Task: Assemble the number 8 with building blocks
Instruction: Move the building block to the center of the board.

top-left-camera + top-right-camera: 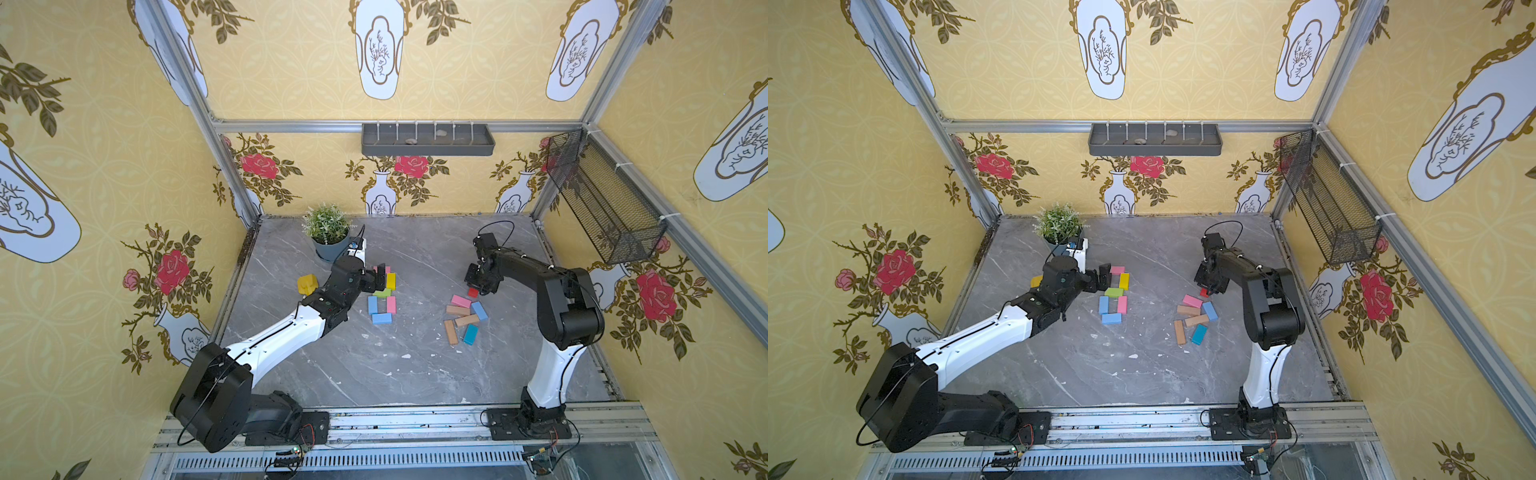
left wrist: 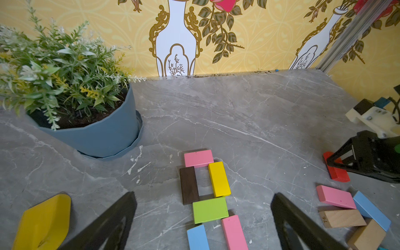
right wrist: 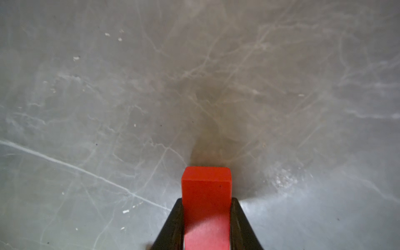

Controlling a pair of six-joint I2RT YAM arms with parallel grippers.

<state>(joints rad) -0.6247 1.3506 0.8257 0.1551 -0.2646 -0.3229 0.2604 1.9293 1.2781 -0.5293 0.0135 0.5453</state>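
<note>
One red block (image 3: 206, 190) — partly offscreen

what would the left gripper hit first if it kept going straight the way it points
Probably the green block, lying midway between the open jaws of the left gripper in the left wrist view; depth is unclear, so that is only likely.

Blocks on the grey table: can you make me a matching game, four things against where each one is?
1 flat red rectangular block
2 flat green rectangular block
3 flat teal rectangular block
4 yellow scoop-shaped toy

a in the loose pile
b middle bar of the figure
c apart from all blocks
d clamped in the right hand

Pairs: 1-d, 2-b, 3-a, 4-c
</note>
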